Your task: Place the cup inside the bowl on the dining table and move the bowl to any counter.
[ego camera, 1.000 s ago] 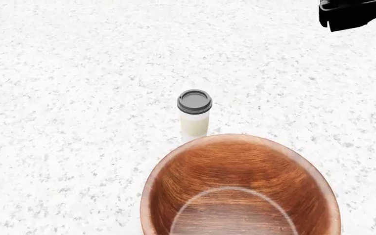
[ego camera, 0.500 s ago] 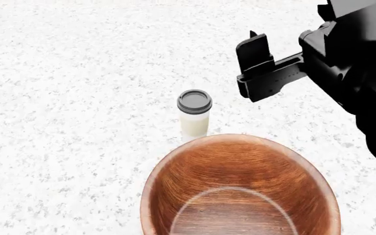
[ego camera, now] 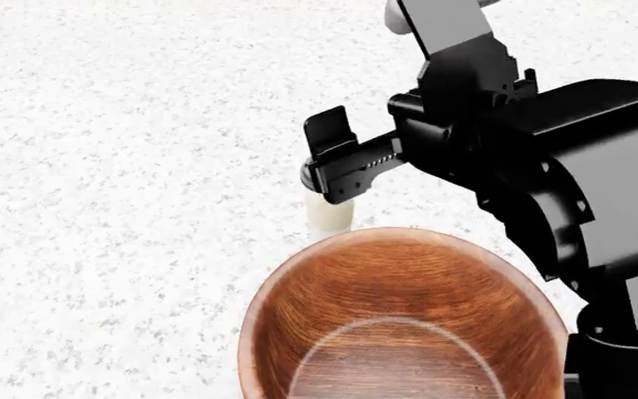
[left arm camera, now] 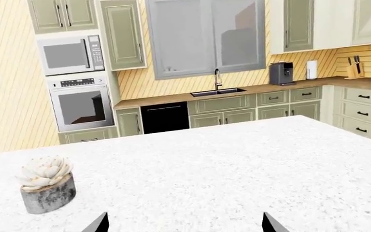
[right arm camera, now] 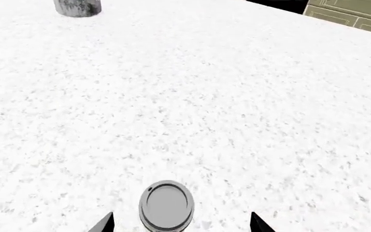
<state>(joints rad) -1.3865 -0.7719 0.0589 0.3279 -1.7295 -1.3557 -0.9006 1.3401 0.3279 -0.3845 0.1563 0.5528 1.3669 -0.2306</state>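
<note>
White speckled stone of the dining table [ego camera: 130, 166] across every view. Black right arm reaching in from the upper right of the head view, wrist bent, right gripper [right arm camera: 180, 223] spread wide above the cup [ego camera: 329, 214], fingertips either side of the grey lid in the right wrist view, touching nothing. Left gripper [left arm camera: 183, 224] likewise spread, two dark tips over bare stone, holding nothing. Reddish-brown wooden bowl [ego camera: 408, 316], deep, thick-rimmed, grain ringing the inside, upright at the near table edge. Cream tapered cup upright just beyond the bowl's rim, outside it. Far off, wood-grain counter [left arm camera: 263, 89] with black sink. Small grey potted succulent [left arm camera: 47, 184] on the table.
</note>
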